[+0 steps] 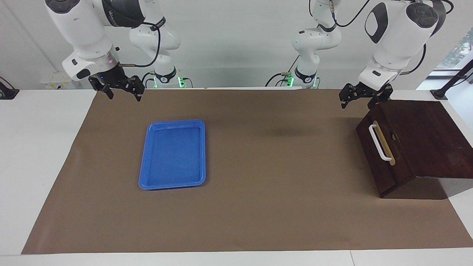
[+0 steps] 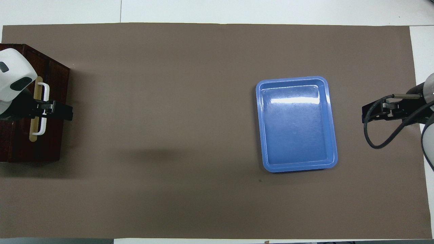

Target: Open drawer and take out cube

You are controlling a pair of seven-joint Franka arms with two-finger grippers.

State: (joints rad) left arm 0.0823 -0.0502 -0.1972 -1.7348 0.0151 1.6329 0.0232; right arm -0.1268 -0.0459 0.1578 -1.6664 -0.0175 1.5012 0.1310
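The dark wooden box (image 1: 425,136) stands at the left arm's end of the table. Its drawer (image 1: 391,162) is closed, with the white bar handle (image 1: 378,142) on a tan strip. It also shows in the overhead view (image 2: 56,135), with the handle (image 2: 44,108). The yellow cube is hidden. My left gripper (image 1: 357,104) is open and empty, raised near the middle of the box's drawer front, clear of the handle; in the overhead view (image 2: 51,111) it covers the handle. My right gripper (image 1: 125,96) is open and empty, waiting over the mat's edge at its own end.
A flat blue plastic tray (image 1: 147,155) lies empty on the brown mat (image 1: 277,166), toward the right arm's end; it also shows in the overhead view (image 2: 261,128). White table borders the mat.
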